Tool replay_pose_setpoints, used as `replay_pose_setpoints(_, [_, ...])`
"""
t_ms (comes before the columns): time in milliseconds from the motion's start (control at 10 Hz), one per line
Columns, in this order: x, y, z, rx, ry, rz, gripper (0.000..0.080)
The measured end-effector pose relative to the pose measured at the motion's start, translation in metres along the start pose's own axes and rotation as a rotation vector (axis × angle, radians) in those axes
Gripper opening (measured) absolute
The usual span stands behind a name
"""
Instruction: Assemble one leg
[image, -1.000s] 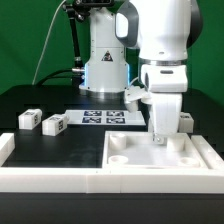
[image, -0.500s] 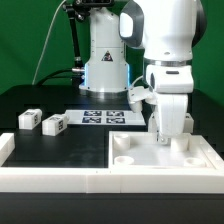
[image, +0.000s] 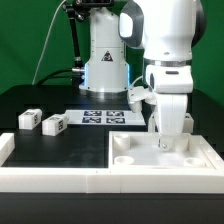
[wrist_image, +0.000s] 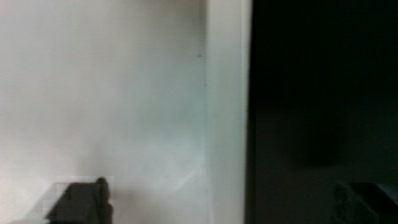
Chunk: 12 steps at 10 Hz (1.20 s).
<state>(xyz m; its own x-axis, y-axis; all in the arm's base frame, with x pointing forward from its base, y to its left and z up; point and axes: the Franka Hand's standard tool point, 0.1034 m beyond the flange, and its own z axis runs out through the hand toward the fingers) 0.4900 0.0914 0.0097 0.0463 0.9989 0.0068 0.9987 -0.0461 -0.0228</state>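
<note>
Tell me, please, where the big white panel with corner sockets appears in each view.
Exterior view: the panel lies at the lower right, beneath the gripper.
Wrist view: the panel is the blurred white surface bordering the black table.
Shared landmark: the gripper's open jaws, which stand over the panel in both views.
</note>
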Motion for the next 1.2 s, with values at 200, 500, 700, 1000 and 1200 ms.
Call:
replay_pose_setpoints(200, [0.000, 0.000, 0.000, 0.000, 0.000, 0.000, 0.0646])
replay_pose_setpoints(500, [0.002, -0.001, -0.009, 0.000, -0.006, 0.019, 0.0649])
replay_pose_setpoints(700, [0.007, -0.005, -0.030, -0.011, -0.015, 0.030, 0.0649])
replay_pose_setpoints(1000, [0.012, -0.015, -0.048, -0.024, -0.021, 0.072, 0.0649])
replay_pose_setpoints(1200, [0.012, -0.015, -0.047, -0.022, -0.020, 0.102, 0.0649])
